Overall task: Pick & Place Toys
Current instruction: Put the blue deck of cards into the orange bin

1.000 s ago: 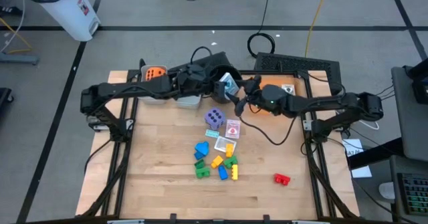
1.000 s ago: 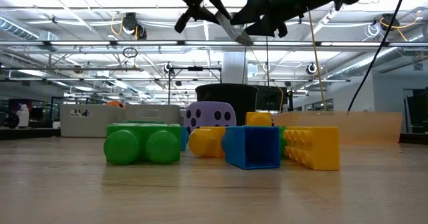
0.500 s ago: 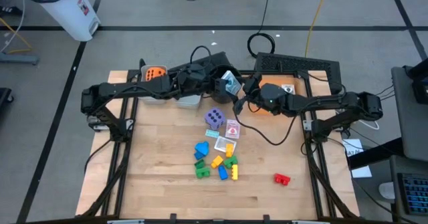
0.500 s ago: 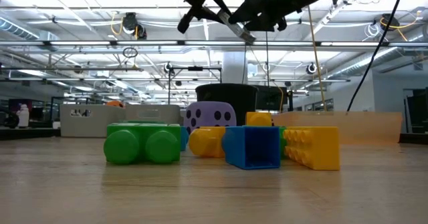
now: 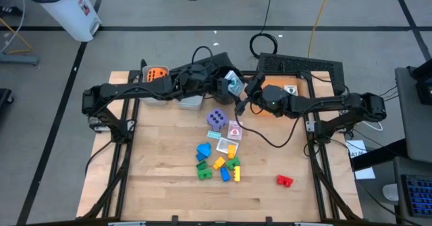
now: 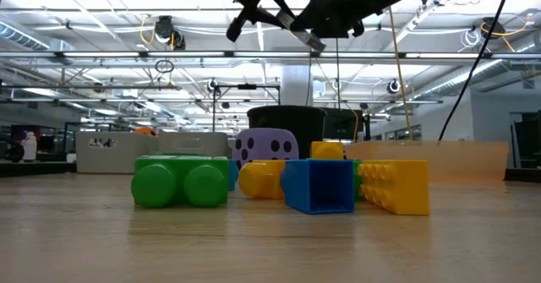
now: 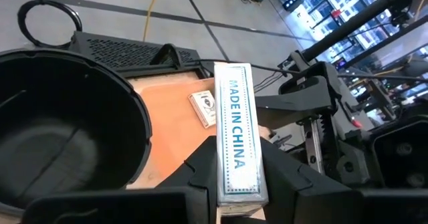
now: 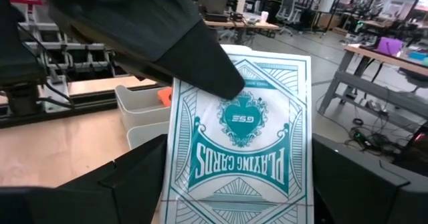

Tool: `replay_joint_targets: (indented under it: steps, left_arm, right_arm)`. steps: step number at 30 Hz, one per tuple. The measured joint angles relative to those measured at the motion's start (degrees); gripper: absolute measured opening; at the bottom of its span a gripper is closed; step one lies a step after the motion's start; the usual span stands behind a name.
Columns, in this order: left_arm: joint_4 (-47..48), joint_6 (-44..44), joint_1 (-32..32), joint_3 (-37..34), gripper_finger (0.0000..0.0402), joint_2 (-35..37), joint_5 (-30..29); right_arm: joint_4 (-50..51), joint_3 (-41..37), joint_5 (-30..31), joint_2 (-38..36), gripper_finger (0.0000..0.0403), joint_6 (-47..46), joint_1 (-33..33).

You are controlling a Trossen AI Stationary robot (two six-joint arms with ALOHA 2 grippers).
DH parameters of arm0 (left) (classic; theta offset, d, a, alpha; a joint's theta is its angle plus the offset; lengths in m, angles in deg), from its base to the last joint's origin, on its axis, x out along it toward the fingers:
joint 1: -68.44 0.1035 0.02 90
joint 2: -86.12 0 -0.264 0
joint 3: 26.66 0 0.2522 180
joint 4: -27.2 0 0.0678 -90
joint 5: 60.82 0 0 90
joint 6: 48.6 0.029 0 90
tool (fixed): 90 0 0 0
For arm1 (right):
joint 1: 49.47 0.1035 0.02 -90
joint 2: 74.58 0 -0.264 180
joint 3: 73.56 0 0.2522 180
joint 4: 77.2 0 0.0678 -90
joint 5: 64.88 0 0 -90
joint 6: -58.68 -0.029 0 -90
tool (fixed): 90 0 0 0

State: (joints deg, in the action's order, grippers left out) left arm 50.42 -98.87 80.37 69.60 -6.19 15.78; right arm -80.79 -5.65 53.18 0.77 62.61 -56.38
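Note:
A teal-and-white playing-card box (image 5: 233,83) hangs high above the table's far middle, with my left gripper (image 5: 225,86) shut on it. My right gripper (image 5: 247,93) faces it from the right. It is open, and its fingers (image 8: 137,177) stand on either side of the box's printed face (image 8: 241,144). On the table below lie a purple die (image 5: 215,119), two picture cards (image 5: 233,129), a cluster of coloured blocks (image 5: 219,162) and a lone red block (image 5: 284,180). An orange die (image 5: 156,73) sits in a grey bin. My left gripper pinches the box by its two broad faces, and the narrow printed side (image 7: 237,137) shows between the fingers. One finger (image 8: 167,50) lies over the face's upper corner. The fingers come roughly level from the table's left. The box is lifted clear. My right gripper's fingers flank the box's long edges; I cannot tell whether they touch it.
A round black pot (image 7: 67,137) stands at the far middle beside an orange tray (image 7: 170,124) holding a small card (image 7: 204,107). A grey bin (image 5: 190,102) sits under my left arm. A black mat (image 5: 300,65) lies far right. Bare wood shows along the near edge.
My right gripper has rolled slightly about its own pointing line while staying in place. The card box is still held in my left gripper and stays between my right gripper's fingers.

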Motion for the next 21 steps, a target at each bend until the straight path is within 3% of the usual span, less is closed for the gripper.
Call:
replay_joint_targets:
  steps: [21]
  left_arm:
    - [-0.1,0.0,0.1,0.0,0.0074,0.0,0.1]
  right_arm:
    - [0.1,0.0,2.0,0.0,0.0313,0.4,0.3]
